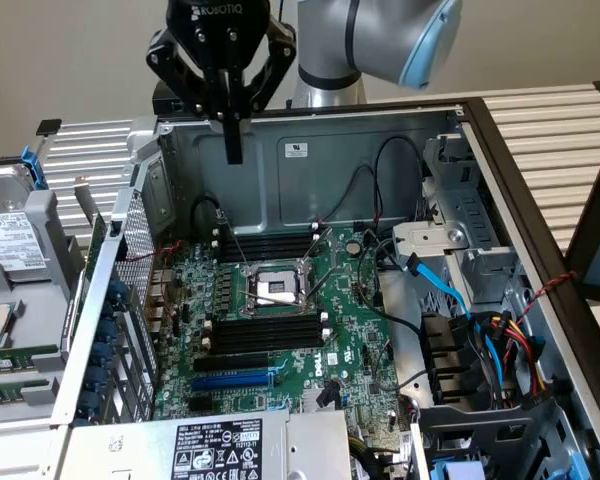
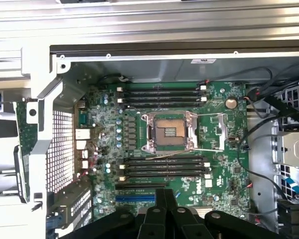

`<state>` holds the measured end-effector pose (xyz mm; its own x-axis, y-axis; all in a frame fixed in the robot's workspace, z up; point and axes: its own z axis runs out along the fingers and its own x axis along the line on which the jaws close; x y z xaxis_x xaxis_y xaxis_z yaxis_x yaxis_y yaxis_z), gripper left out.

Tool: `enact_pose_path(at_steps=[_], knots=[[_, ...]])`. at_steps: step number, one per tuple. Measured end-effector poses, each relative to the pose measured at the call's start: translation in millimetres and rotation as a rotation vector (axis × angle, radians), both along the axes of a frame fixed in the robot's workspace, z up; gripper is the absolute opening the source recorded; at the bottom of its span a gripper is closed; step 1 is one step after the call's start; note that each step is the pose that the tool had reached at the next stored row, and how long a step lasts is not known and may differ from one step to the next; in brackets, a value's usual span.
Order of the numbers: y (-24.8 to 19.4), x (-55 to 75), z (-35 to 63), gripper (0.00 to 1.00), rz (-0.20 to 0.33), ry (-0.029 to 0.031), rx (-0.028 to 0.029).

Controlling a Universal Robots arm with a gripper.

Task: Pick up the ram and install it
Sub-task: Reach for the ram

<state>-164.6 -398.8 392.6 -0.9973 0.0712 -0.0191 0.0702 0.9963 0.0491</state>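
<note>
Exterior view: end effector (image 1: 234,152) pinched fully closed, nothing in it, hanging over the chassis (image 1: 380,150) rear wall.
Ram (image 1: 96,240) looks to stand on edge outside the case, below the end effector and off to the exterior view's left, well apart. Wrist view: end effector (image 2: 164,201) sits near the black slots (image 2: 162,167). The ram (image 2: 21,149) is beyond the perforated side wall (image 2: 60,144), its long axis roughly parallel to the slots, as far as I can judge.

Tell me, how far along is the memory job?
Barely started. Done: nothing; the black slots sit empty. In hand: nothing; the shut pincer hangs above the case. Left: picking up the ram, seemingly the green stick outside the case wall, and installing it.
</note>
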Motion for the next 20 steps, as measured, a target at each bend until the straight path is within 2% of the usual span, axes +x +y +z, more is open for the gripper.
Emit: enact_pose_path(at_steps=[3,4,20], knots=[[0.0,-13.6,0.0,0.12,0.0,-0.0001,0.0001],[0.0,-18.3,-0.1,0.19,0.0,-0.0001,0.0],[0.2,-87.6,-0.3,0.19,0.0,-0.0001,0.0001]])
